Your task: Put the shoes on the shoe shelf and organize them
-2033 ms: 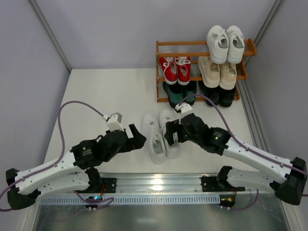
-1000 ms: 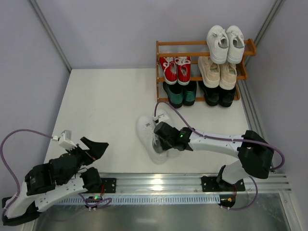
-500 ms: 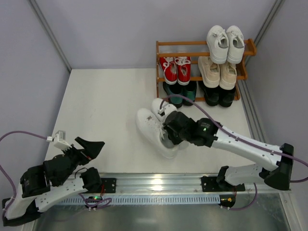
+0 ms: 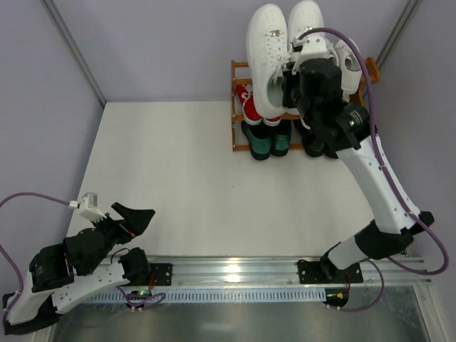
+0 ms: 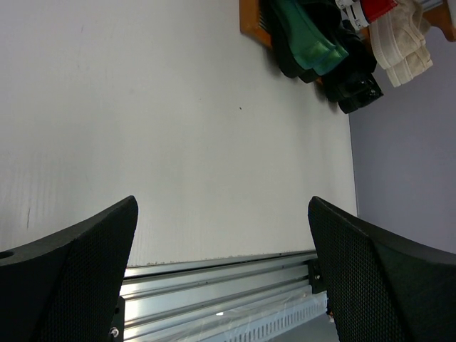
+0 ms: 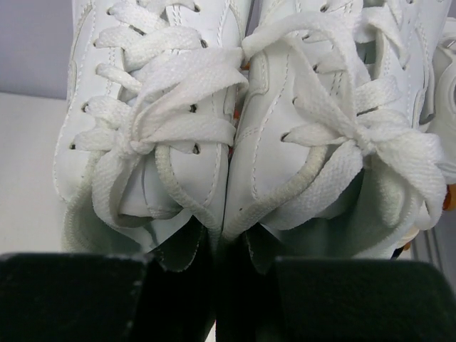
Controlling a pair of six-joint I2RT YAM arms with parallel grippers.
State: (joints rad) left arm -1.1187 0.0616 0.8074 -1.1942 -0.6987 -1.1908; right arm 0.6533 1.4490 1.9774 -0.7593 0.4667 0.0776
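My right gripper (image 4: 289,75) is shut on a pair of white lace-up sneakers (image 4: 268,57), pinching their inner walls together. It holds them high in the air over the left half of the shoe shelf (image 4: 234,107), toes pointing away. In the right wrist view the sneakers (image 6: 235,107) fill the frame above my right gripper (image 6: 231,249). On the shelf I see red sneakers (image 4: 246,107), dark green loafers (image 4: 260,142), black loafers (image 4: 313,146) and another white pair (image 4: 349,57). Cream shoes (image 5: 402,43) show in the left wrist view. My left gripper (image 4: 135,217) is open and holds nothing at the near left.
A metal rail (image 4: 235,267) runs along the near edge under the arm bases. Grey walls close in the table on the left, back and right. The shelf stands in the far right corner.
My right arm has lifted the white sneaker pair off the table and carried it up over the shelf. The left arm drew back to the near left and now rests still.
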